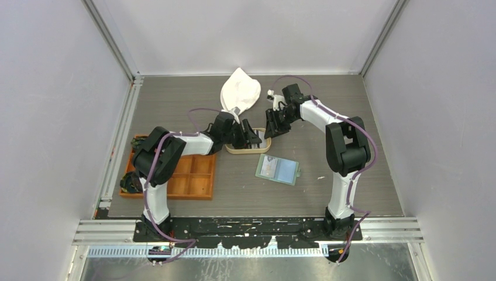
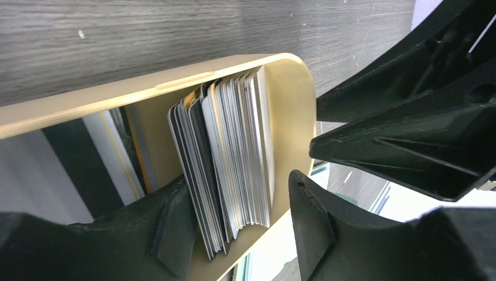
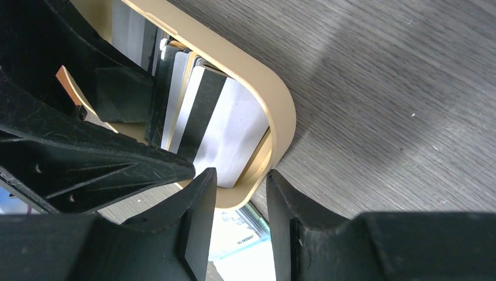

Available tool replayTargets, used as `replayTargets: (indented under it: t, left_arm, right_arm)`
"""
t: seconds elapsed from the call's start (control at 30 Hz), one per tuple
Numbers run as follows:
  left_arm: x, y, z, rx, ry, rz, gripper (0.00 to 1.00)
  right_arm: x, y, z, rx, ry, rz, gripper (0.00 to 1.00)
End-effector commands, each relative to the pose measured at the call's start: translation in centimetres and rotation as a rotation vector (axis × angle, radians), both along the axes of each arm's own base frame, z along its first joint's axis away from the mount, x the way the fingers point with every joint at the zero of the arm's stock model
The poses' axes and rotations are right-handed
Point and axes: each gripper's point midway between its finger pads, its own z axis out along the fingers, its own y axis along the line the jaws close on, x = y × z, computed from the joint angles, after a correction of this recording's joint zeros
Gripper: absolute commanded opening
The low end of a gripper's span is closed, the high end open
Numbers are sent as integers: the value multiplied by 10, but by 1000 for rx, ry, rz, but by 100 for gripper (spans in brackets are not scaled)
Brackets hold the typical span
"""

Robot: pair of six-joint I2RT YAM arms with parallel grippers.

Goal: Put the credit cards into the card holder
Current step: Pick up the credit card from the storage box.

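Observation:
The credit cards (image 2: pixel 228 158) stand on edge as a stack of several black and pale cards inside the oval tan tray (image 2: pixel 292 111). My left gripper (image 2: pixel 237 199) is open and straddles the stack; its left finger (image 2: pixel 169 228) is against the black outer card and its right finger (image 2: pixel 310 222) stands apart from the stack. My right gripper (image 3: pixel 241 178) is open, its fingers on either side of the tray's rounded end rim (image 3: pixel 281 123), with the cards (image 3: pixel 228 134) just inside. The sage-green card holder (image 1: pixel 277 169) lies open on the table, in front of the tray and to its right.
An orange compartmented tray (image 1: pixel 199 184) sits at the left beside the left arm. A white bag (image 1: pixel 240 92) lies behind the tan tray (image 1: pixel 248 150). The two grippers (image 1: pixel 250 137) (image 1: pixel 272 130) crowd close together over the tray. Grey walls enclose the table.

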Motion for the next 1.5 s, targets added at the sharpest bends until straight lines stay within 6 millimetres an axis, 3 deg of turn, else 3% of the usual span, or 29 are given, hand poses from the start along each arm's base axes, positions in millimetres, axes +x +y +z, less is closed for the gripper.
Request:
replayTargets:
  t: [0.0,0.5,1.33,1.47]
  left_arm:
    - [9,-17,27,-88,-65,-37,57]
    - [11,2,46,-148,-74,-3,55]
    - [10,34,45,-81,-82,41,49]
    - [11,39,40,-36,-83,46,43]
  right_arm:
    - [10,6,20,38,-48,13,43]
    - [10,4,16,35,-32,9,44]
    - [10,3,15,39,-17,7,45]
    - [10,3,15,40,-17,6,45]
